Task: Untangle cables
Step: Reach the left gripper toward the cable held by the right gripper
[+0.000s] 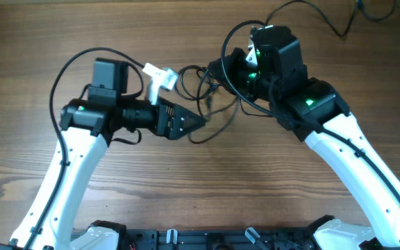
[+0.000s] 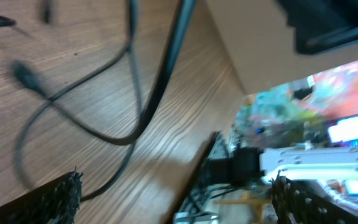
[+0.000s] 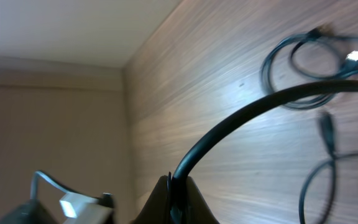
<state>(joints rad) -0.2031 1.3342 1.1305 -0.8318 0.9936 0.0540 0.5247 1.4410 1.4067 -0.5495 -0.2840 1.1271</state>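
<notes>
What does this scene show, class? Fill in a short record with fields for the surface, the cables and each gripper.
surface: wooden table
cables: thin black cables, in loose overlapping loops between the two grippers
left gripper: open, nothing between its fingers, pointing at the cables
right gripper: shut on a black cable that arcs away from its fingertips
task state: loops not yet separated

Matt wood-grain table [image 1: 186,187]; thin black cables [image 1: 203,87] look smooth, perhaps rubbery.
</notes>
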